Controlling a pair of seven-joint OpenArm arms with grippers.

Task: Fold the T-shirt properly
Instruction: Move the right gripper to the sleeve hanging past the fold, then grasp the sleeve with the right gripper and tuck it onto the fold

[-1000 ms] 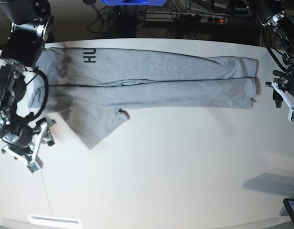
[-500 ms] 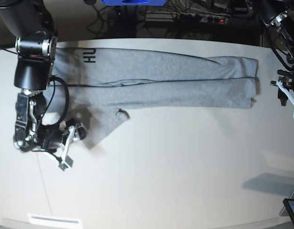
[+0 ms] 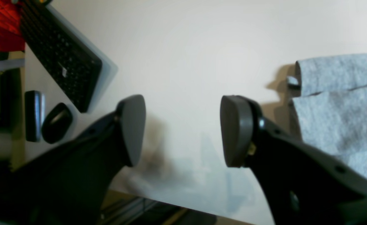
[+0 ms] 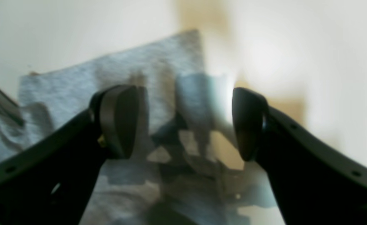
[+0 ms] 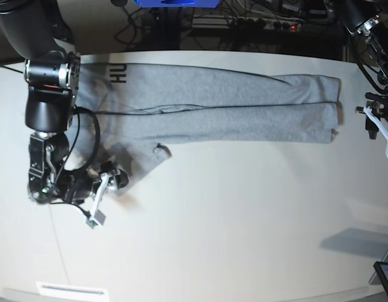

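in my right wrist view the right gripper [image 4: 183, 125] fills the lower frame, jaws apart with nothing between them, a blurred corner of the t-shirt [image 4: 114, 78] on the table under it. in the left wrist view the left gripper [image 3: 183, 131] also stands open over bare table [image 3: 202, 47], the shirt's edge at the right of the frame, a keyboard [image 3: 61, 59] upper left. from the base view the shirt lies long across the upper half of the frame.
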